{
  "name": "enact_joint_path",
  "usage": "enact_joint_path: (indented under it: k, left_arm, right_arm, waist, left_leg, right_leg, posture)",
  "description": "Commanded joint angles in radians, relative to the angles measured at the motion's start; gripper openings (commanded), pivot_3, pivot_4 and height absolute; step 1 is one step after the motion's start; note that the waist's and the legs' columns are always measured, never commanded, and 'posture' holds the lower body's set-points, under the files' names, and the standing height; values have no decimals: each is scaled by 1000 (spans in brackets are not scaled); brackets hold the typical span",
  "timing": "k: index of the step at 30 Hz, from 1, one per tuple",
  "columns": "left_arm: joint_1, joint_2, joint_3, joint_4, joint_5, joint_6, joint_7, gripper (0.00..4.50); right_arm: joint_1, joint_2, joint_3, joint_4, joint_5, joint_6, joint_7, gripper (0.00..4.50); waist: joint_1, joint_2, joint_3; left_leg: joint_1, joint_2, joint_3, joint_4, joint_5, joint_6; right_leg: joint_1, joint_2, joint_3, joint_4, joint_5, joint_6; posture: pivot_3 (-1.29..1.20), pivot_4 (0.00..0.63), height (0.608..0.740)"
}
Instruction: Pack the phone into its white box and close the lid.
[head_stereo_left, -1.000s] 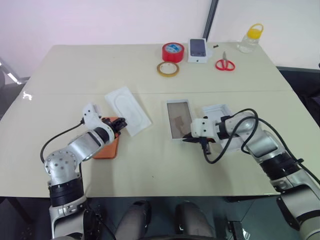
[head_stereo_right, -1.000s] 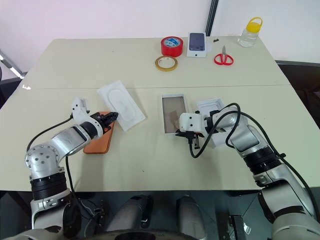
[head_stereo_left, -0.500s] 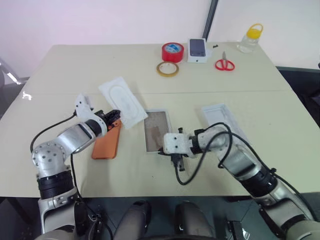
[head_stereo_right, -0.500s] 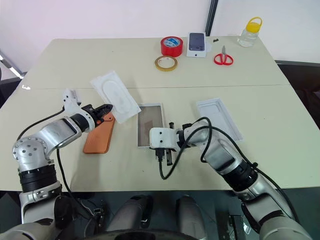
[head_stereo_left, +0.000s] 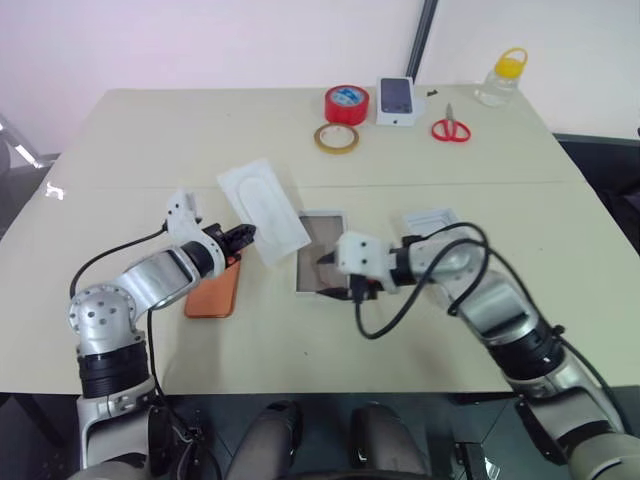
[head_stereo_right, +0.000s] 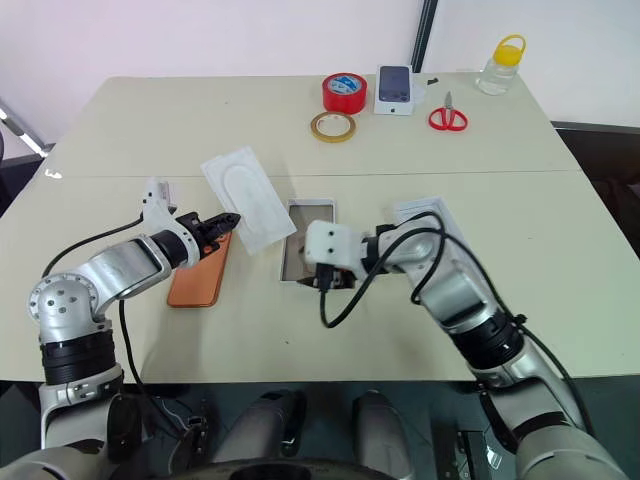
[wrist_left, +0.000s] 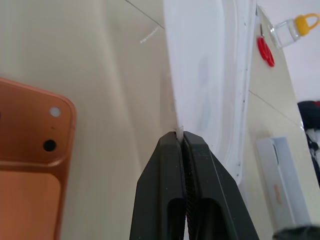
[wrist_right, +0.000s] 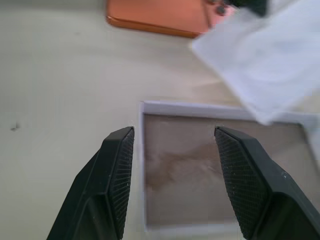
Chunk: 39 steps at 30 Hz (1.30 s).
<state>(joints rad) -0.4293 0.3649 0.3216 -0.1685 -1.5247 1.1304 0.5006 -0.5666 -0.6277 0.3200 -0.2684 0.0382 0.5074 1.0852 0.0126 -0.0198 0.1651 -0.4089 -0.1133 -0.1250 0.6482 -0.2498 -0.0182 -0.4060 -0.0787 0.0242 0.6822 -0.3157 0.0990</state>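
- The left gripper (wrist_left: 181, 136) is pinching the edge of the flat white insert (head_stereo_left: 263, 210), the one with the oval embossing, its two black fingers pressed together on that thin edge.
- The insert is tilting up off the cream table (head_stereo_left: 150, 140), its near end hanging over the corner of the white box (head_stereo_left: 320, 252).
- The phone (head_stereo_left: 214, 290) is lying on its face just under the left gripper, orange back up and the camera lenses towards the insert; nothing is gripping it.
- The white box is sitting open in the middle of the table, showing its brownish-grey floor, between the phone and the lid (head_stereo_right: 432, 212).
- The right gripper (wrist_right: 172, 160) is hovering over the near end of the white box with its jaws standing apart and nothing between them.
- The lid is resting on the table beside the right arm, largely hidden behind it.
- Along the far edge of the table a red tape roll (head_stereo_left: 345, 103), a tan tape roll (head_stereo_left: 336, 138), a smaller white box picturing a dark phone (head_stereo_left: 396, 99), red-handled scissors (head_stereo_left: 450, 127) and a clear bottle with a yellow cap (head_stereo_left: 500, 76) are lying well apart from the working area.
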Motion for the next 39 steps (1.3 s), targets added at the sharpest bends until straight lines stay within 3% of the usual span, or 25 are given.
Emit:
enact_joint_path:
  k: [1, 7, 15, 18, 24, 32, 35, 38, 39]
  left_arm:
    - [-7, 11, -68, -38, -76, 21, 24, 0]
    - [-23, 51, -182, 13, -162, 55, 65, 0]
    - [-50, 76, -237, 38, -191, 35, 75, 0]
    - [-54, 76, -242, 41, -183, 24, 68, 890]
    - [-82, 61, -232, 63, -143, -19, 27, 3882]
    - [-84, 94, -202, 53, -52, -54, -71, 3882]
    - [-61, 171, -202, 15, 97, -80, -206, 3944]
    - [-16, 259, -209, -16, 261, -147, -394, 3944]
    - [5, 294, -216, -27, 322, -181, -470, 3944]
  right_arm:
    - [18, -63, -85, -5, 26, -38, 4, 2744]
    - [28, -82, -93, 20, 23, -62, -16, 2744]
    - [36, -65, -79, 26, 19, -73, -44, 2744]
    - [41, -64, -78, 24, 18, -75, -50, 2795]
    - [46, -66, -79, 18, 23, -76, -54, 2795]
    - [14, -19, -115, 27, 71, -28, -93, 2795]
    - [-18, 36, -119, 41, 91, 52, -143, 1931]
    - [-61, 97, -86, 72, 67, 127, -209, 356]
    - [-77, 121, -73, 84, 58, 146, -232, 23]
  waist:
    - [0, 0, 0]
    - [-22, 0, 0]
    - [-23, 0, 0]
    - [-23, 0, 0]
    - [-23, 0, 0]
    - [-25, 0, 0]
    - [-31, 0, 0]
    - [-30, 0, 0]
    - [-30, 0, 0]
  left_leg:
    - [0, 0, 0, 0, 0, 0]
    - [0, 1, 0, -1, 0, 0]
    - [0, 1, 0, 0, 0, -1]
    - [0, 1, 0, 0, 0, -1]
    - [0, 1, 0, 0, 0, -1]
    - [0, 1, 0, 0, 0, -1]
    - [0, 1, 0, -1, 1, -1]
    - [0, 1, 0, -1, 1, -1]
    - [0, 1, 0, -2, 1, -1]
  right_leg:
    - [0, 0, 0, 0, 0, 0]
    - [-1, 1, 1, 2, 0, 0]
    - [-1, 0, 0, 2, 0, 0]
    - [-1, 0, 0, 2, 0, 0]
    - [-1, 0, 0, 2, 0, 0]
    - [-1, 1, 0, 2, 0, 0]
    - [-1, 1, 1, 2, 0, 0]
    - [-2, 1, 1, 2, 0, 0]
    - [-2, 1, 1, 2, 0, 0]
  posture:
    - [0, 150, 740]
    - [0, 150, 740]
    - [0, 150, 740]
    - [0, 150, 740]
    - [0, 150, 740]
    - [0, 150, 740]
    - [0, 150, 740]
    - [0, 150, 740]
    - [0, 150, 740]
